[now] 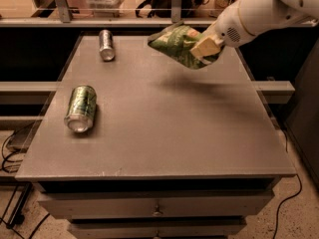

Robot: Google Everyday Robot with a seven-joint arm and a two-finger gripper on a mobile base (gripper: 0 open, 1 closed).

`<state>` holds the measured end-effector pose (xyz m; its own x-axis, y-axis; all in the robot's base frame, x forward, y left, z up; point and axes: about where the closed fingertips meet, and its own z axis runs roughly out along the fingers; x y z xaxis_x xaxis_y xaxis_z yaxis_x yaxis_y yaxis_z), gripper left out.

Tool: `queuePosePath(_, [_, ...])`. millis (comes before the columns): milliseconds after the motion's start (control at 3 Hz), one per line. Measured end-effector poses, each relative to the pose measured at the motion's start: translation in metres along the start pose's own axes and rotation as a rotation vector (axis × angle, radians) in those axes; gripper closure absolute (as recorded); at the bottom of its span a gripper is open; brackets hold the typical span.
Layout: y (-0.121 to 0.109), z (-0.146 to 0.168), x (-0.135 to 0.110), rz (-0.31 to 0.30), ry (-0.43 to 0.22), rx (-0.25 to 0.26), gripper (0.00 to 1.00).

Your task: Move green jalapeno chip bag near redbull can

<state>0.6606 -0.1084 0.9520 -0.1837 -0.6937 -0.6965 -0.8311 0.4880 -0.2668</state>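
Observation:
The green jalapeno chip bag [177, 44] hangs in the air above the far right part of the grey table [164, 128], its shadow on the tabletop below it. My gripper [205, 47] comes in from the upper right on a white arm and is shut on the bag's right side. The redbull can [105, 45], slim and silver-grey, lies on its side at the table's far left, well to the left of the bag.
A fatter green-patterned can [81, 108] lies on its side at the table's left. A ledge with metal posts and clutter runs behind the table. Cables lie on the floor at the left and right.

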Motion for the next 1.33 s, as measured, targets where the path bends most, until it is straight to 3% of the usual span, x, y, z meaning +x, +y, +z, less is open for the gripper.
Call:
queuePosePath(333, [-0.002, 0.028, -0.024, 0.014, -0.031, -0.007, 1.0])
queuePosePath(667, [-0.008, 0.063, -0.044, 0.069, -0.036, 0.006, 1.0])
queuePosePath(1333, [-0.023, 0.127, -0.061, 0.302, -0.003, 0.073, 0.58])
